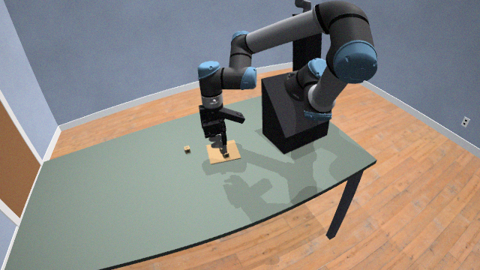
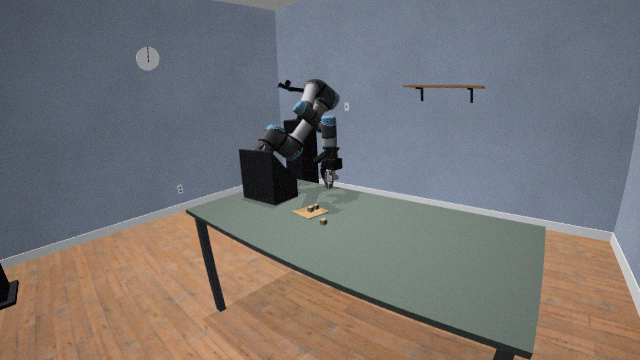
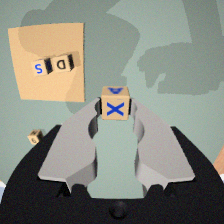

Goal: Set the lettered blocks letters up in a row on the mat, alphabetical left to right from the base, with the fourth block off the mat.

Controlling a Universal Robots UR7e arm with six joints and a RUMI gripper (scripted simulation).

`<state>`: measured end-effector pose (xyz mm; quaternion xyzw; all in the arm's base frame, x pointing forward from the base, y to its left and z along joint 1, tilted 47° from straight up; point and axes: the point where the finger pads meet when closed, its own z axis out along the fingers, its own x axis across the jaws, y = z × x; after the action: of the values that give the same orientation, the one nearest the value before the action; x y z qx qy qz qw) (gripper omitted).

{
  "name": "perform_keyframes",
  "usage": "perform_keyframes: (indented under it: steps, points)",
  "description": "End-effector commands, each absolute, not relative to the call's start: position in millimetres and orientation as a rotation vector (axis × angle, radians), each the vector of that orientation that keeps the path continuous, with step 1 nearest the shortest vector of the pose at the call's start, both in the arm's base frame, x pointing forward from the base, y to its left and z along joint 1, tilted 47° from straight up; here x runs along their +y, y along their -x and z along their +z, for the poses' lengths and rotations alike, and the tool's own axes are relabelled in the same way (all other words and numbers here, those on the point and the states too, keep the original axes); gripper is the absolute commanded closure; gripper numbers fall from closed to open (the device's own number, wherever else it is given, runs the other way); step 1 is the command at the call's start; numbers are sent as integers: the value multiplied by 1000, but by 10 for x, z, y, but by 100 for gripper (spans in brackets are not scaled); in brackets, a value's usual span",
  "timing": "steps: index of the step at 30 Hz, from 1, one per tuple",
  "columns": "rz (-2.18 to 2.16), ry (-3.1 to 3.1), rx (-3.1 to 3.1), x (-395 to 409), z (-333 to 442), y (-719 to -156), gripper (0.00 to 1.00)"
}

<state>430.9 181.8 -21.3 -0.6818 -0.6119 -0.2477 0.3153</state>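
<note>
My gripper [image 1: 226, 153] [image 2: 328, 184] [image 3: 115, 99] is shut on the X block [image 3: 115, 110], held above the table beside the mat [image 1: 215, 159] [image 2: 302, 212] [image 3: 50, 91]. A blue X faces the wrist camera; another blue letter, unclear, shows on a side. On the mat stand the S block [image 3: 40, 68] and the D block [image 3: 61, 63], side by side with a dark strip between them. The D looks upside down in the wrist view. A fourth block [image 1: 187, 149] [image 2: 323, 221] [image 3: 35, 136] lies off the mat; its letter is too small to read surely.
The green table [image 1: 131, 195] [image 2: 425, 250] carries the mat. The robot's black pedestal [image 1: 296, 131] [image 2: 267, 177] stands near the mat. Shadows of the arm fall across the table and part of the mat.
</note>
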Motion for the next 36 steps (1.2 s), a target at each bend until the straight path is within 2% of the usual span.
perform_keyframes:
  steps: [1,36]
  points:
    - [-588,1896,-1475,1794,-229,-4309,95]
    - [-203,2255,-609,1664,-350,-4334,95]
